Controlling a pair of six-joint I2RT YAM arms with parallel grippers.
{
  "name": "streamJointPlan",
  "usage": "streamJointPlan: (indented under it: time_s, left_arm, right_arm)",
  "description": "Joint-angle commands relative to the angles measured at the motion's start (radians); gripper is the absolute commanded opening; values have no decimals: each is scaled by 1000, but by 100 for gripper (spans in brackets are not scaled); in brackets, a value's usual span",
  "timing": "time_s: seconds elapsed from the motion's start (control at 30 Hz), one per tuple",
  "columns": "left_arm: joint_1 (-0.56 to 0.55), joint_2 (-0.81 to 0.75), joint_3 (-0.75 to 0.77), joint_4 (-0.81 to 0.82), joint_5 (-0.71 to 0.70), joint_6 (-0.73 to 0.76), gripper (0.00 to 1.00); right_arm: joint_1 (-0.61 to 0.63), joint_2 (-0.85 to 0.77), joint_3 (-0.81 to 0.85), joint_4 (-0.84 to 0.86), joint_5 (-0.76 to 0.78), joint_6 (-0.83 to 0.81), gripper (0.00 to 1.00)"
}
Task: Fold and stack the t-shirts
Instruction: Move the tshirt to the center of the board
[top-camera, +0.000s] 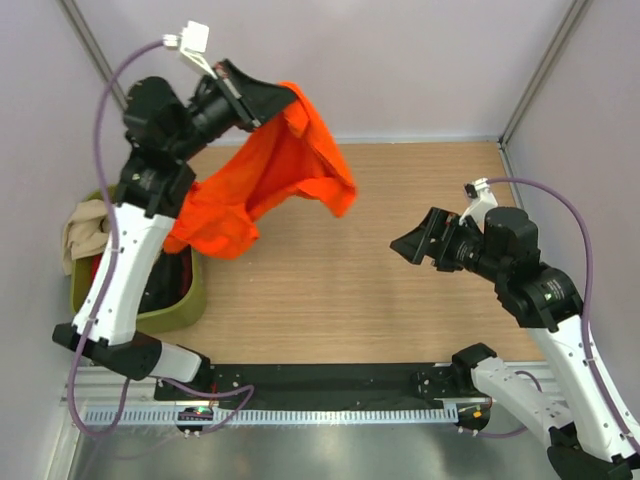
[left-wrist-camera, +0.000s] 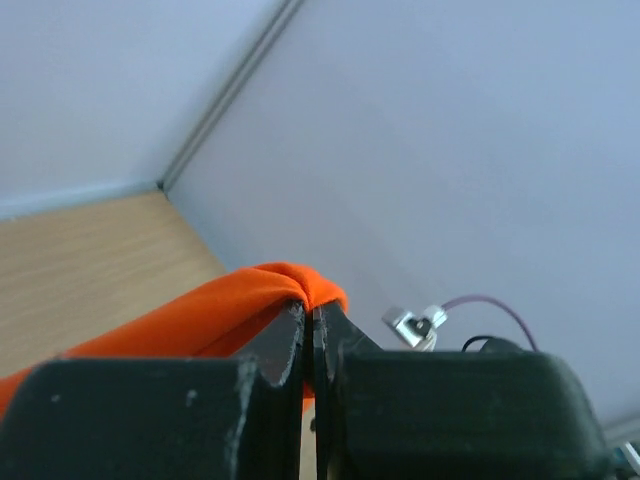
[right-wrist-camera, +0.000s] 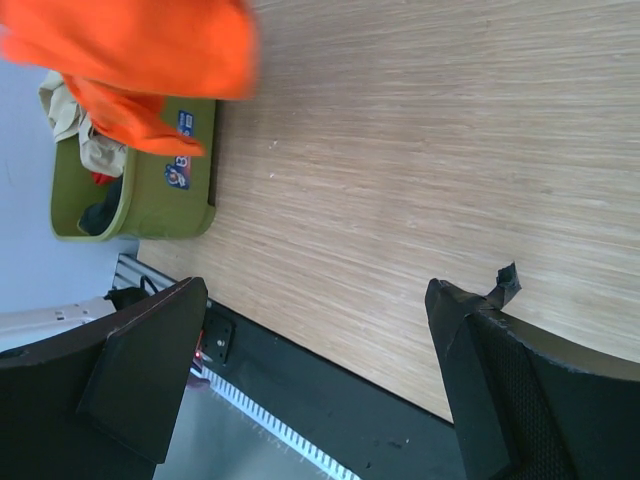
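My left gripper (top-camera: 283, 97) is raised high at the back left and shut on an edge of the bright orange t-shirt (top-camera: 265, 180), which hangs down from it toward the olive-green tub. In the left wrist view the orange cloth (left-wrist-camera: 290, 285) is pinched between the closed jaws. My right gripper (top-camera: 412, 246) is open and empty, held above the table's right middle, facing left. The right wrist view shows the hanging orange t-shirt (right-wrist-camera: 140, 50) at top left. A beige t-shirt (top-camera: 85, 230) drapes over the tub's left rim; red and black cloth (top-camera: 160, 280) lie inside it.
The olive-green tub (top-camera: 190, 300) stands at the left edge of the wooden table (top-camera: 380, 300), also seen in the right wrist view (right-wrist-camera: 150, 215). Grey walls enclose the back and sides. A black strip and metal rail run along the near edge.
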Motion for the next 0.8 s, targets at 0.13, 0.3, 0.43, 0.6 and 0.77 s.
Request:
streamJointPlan:
  time_s: [0.13, 0.3, 0.43, 0.6, 0.77]
  left_arm:
    - [-88, 10, -520, 121, 22, -11, 49]
    - [-86, -130, -884, 31, -195, 47, 55]
    - [-83, -245, -1034, -135, -315, 49, 56]
    - [-77, -342, -1080, -389, -541, 26, 56]
    - [35, -383, -1116, -579, -705, 31, 59]
  right_arm:
    - [4, 21, 11, 30, 85, 6, 99]
    - [4, 104, -44, 105, 177, 6, 99]
    - [7, 268, -96, 306, 206, 2, 98]
    - [27, 585, -57, 399, 211, -79, 93]
    - [50, 848, -3, 449, 239, -87, 89]
